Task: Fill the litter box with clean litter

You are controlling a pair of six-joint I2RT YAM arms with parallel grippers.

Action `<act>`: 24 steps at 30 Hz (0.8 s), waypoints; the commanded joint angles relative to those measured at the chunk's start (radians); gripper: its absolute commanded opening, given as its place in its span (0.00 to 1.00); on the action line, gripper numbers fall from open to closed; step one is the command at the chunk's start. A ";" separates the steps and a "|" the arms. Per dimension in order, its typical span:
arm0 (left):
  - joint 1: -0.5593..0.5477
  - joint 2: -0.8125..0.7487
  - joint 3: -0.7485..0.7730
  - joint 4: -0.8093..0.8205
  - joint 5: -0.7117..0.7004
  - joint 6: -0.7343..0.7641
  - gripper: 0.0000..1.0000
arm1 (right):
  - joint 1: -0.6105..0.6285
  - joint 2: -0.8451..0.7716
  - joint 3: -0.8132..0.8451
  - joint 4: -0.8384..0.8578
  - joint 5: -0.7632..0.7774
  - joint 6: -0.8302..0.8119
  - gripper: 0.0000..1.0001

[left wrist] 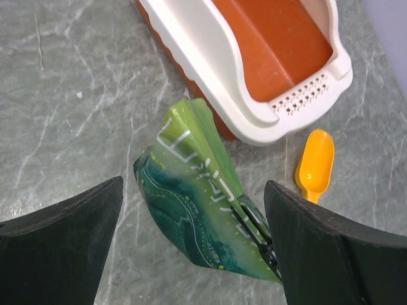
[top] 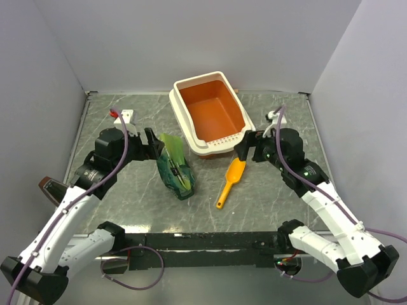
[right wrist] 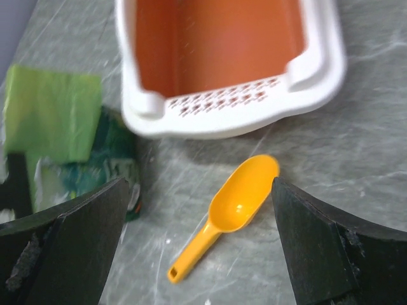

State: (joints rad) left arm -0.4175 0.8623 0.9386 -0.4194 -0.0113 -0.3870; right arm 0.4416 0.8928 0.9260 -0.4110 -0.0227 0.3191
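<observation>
Hidden/unclear: the right wrist view is blurred. Print on the green crinkly plastic bag (top: 176,166) is not legible, and what it holds cannot be seen. A dark strip (left wrist: 251,223) crosses its near end; cannot tell what it is. Both wrist views cut their own fingers off at the lower corners. A small white fitting (top: 126,116) with a red part sits on top of the left claw, and another (top: 273,115), no red part visible, on top of the right claw. Both are too small to make out.

Surface: grey-green marbled bench (top: 137,206), plain pale walls on 3 sides.

The litter box (top: 213,114), a large rectangular plastic tray, orange inside with a cream-white rim, sits skewed at the far middle. Its perforated short edge faces the near side.

The bag lies left of it, pale end by the long wall; contact unclear. An orange-yellow plastic scoop (top: 230,181) lies just off the perforated edge, bowl toward the box, apart from it.

Left claw (top: 154,145): jaws wide apart by the bag's far end, gripping nothing. Right claw (top: 245,145): jaws wide apart above the scoop, gripping nothing.

Room: bare bench shows between bag and scoop and along the near edge.
</observation>
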 commanded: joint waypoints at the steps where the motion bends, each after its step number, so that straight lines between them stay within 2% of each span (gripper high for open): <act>1: 0.000 0.032 0.039 -0.053 0.062 0.008 0.97 | 0.086 -0.009 0.030 -0.008 -0.111 -0.070 1.00; 3: 0.000 0.050 0.040 -0.062 0.068 0.004 0.97 | 0.170 0.039 0.077 -0.024 -0.117 -0.106 1.00; 7: 0.000 0.093 0.061 -0.088 0.028 -0.016 0.97 | 0.382 0.196 0.215 -0.081 -0.011 -0.156 0.99; 9: 0.000 0.106 0.063 -0.094 0.014 -0.030 0.97 | 0.445 0.256 0.263 -0.077 0.018 -0.161 0.98; 15: 0.000 0.165 0.086 -0.143 -0.151 -0.079 0.97 | 0.566 0.434 0.407 -0.106 0.138 -0.189 0.93; 24: 0.000 0.130 0.052 -0.128 -0.291 -0.156 0.97 | 0.663 0.587 0.531 -0.135 0.262 -0.210 0.85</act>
State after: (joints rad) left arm -0.4175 1.0290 0.9810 -0.5510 -0.1997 -0.4847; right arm 1.0725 1.4425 1.3685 -0.5190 0.1486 0.1333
